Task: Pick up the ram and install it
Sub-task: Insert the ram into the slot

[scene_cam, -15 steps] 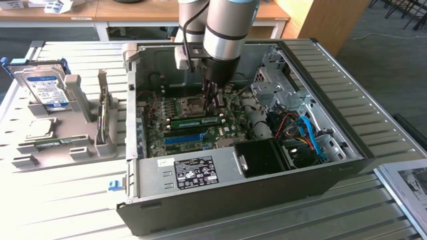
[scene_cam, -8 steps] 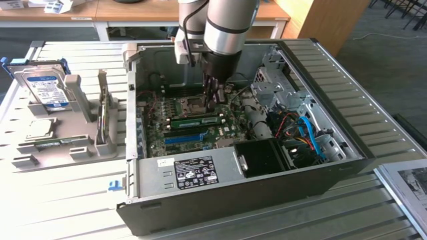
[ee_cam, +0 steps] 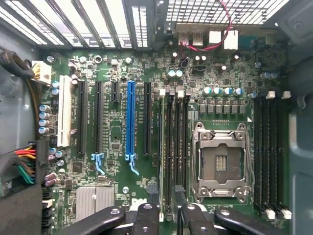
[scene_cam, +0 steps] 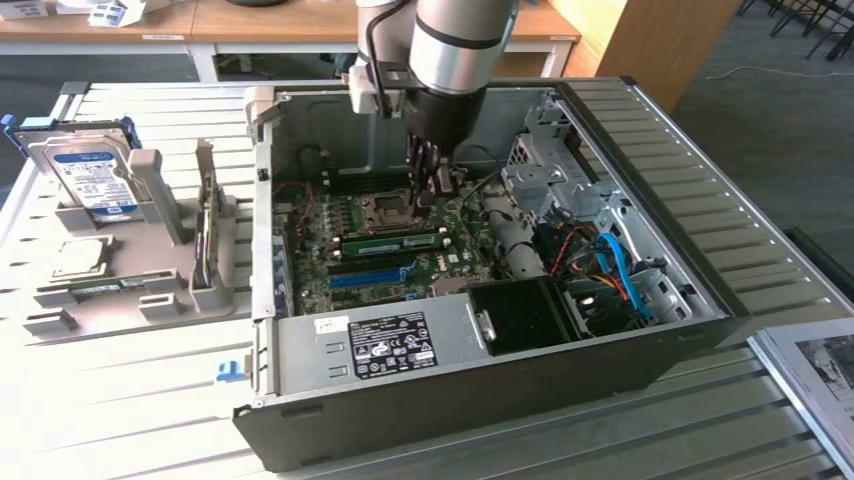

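My gripper (scene_cam: pixel 434 198) hangs inside the open computer case (scene_cam: pixel 534 390), in the middle of the exterior view. Its fingers (ee_cam: pixel 146 218) stand apart and hold nothing; in the wrist view I can see the end of the ram in the gap between them. The ram (scene_cam: pixel 390 243) is not in my grasp. It stands on edge in a slot on the motherboard (scene_cam: pixel 310 270), just below and a little to the exterior view's left of my fingertips. It sits between the processor socket (scene_cam: pixel 387 208) above it in the frame and the blue slot (scene_cam: pixel 367 277) below it. Its long axis runs across the exterior view from left to right, rising slightly toward the right, parallel to the blue slot. The end on the exterior view's right is the one nearest me. I judge that my fingertips are close over that end but not touching it, though the exterior view does not make the gap plain.
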